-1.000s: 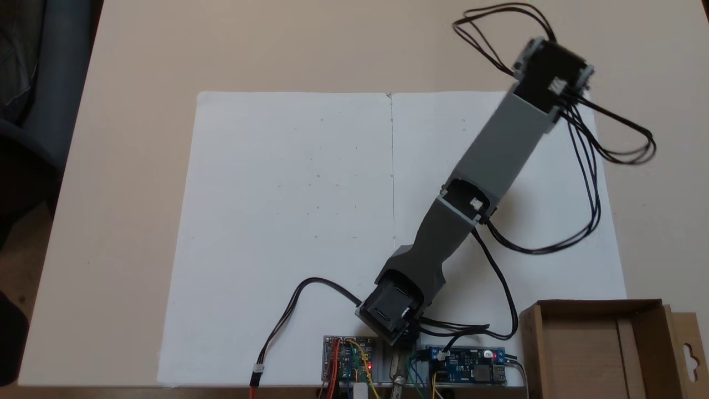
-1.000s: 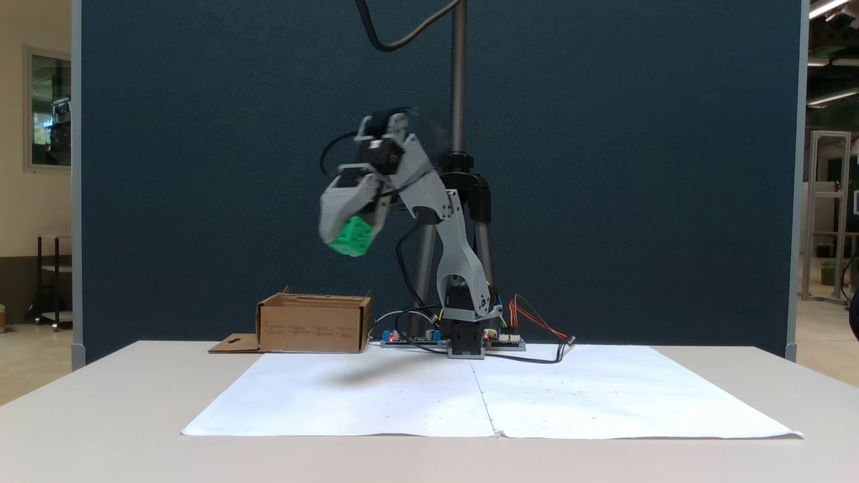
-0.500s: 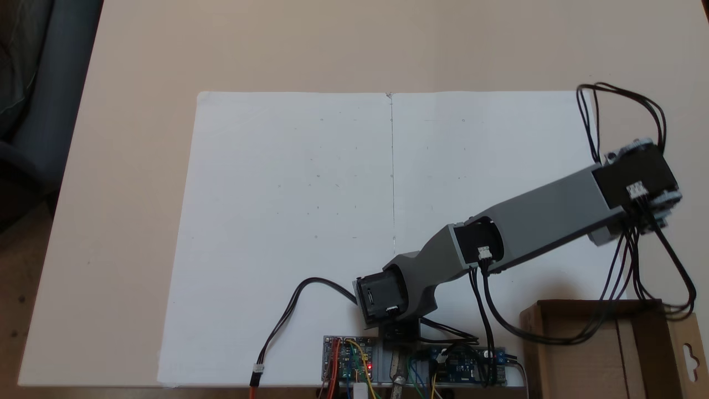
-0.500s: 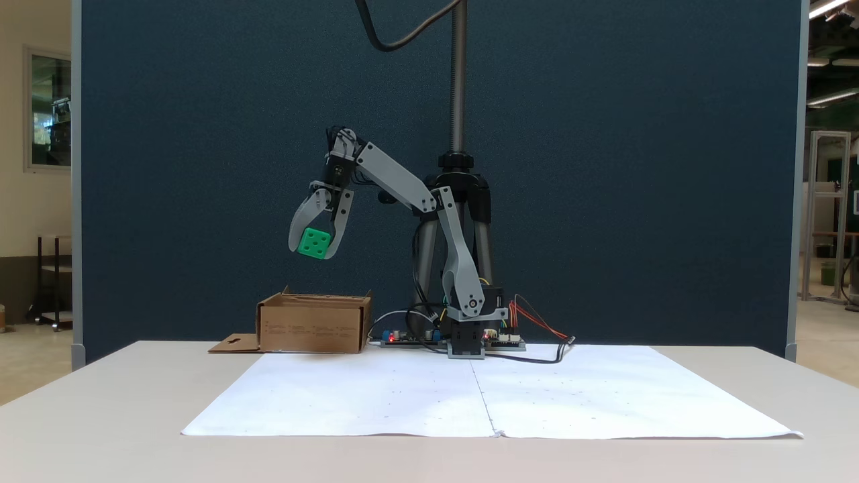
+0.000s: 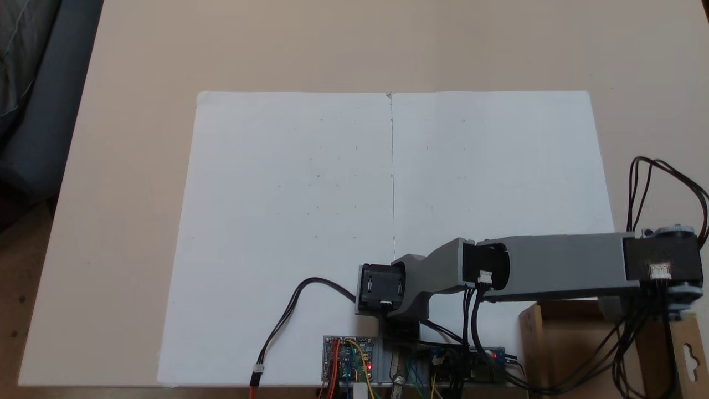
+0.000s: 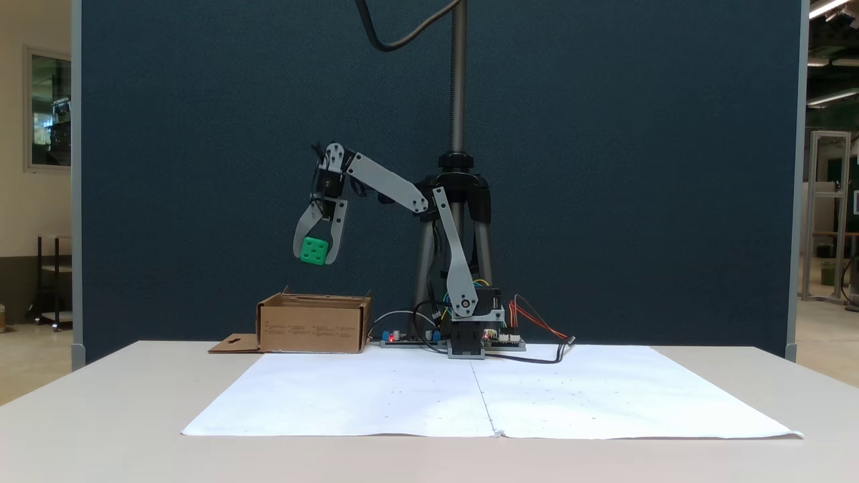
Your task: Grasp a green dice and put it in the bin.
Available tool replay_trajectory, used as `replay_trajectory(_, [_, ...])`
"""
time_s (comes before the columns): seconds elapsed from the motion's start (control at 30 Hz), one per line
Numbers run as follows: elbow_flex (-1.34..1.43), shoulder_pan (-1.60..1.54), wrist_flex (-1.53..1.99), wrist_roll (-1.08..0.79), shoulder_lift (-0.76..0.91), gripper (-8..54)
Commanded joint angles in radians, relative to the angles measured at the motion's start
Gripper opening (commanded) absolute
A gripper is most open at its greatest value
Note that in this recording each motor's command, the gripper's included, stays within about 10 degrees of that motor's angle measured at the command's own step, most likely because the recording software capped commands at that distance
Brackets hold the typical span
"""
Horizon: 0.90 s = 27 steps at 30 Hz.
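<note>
In a fixed view from the front, the green dice [image 6: 314,250] hangs in the air between the two grey fingers of my gripper [image 6: 314,256], which is shut on it. Directly below stands the bin [image 6: 313,325], a brown cardboard box with a flap at its left. From above, the grey arm [image 5: 548,270] reaches right over the bin [image 5: 559,343]; gripper and dice are hidden under the wrist there.
White paper sheets [image 5: 343,210] cover the table's middle. Circuit boards [image 5: 348,363] and loose cables lie by the arm's base [image 6: 467,339]. A tripod pole [image 6: 459,74] rises behind the base before a dark blue partition.
The arm has swung across the paper toward the bin, carrying the dice. The dice now hangs over the box, slightly lower than half a second ago.
</note>
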Motion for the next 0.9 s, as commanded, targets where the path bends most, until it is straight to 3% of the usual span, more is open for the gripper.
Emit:
replay_trajectory(0.0, [0.009,0.037,-0.081,-0.098,0.043,12.1])
replay_trajectory(0.83, [0.179,0.106,-0.198,-0.135,0.018,12.1])
replay_trajectory(0.87, [0.184,0.106,-0.196,-0.135,0.018,22.0])
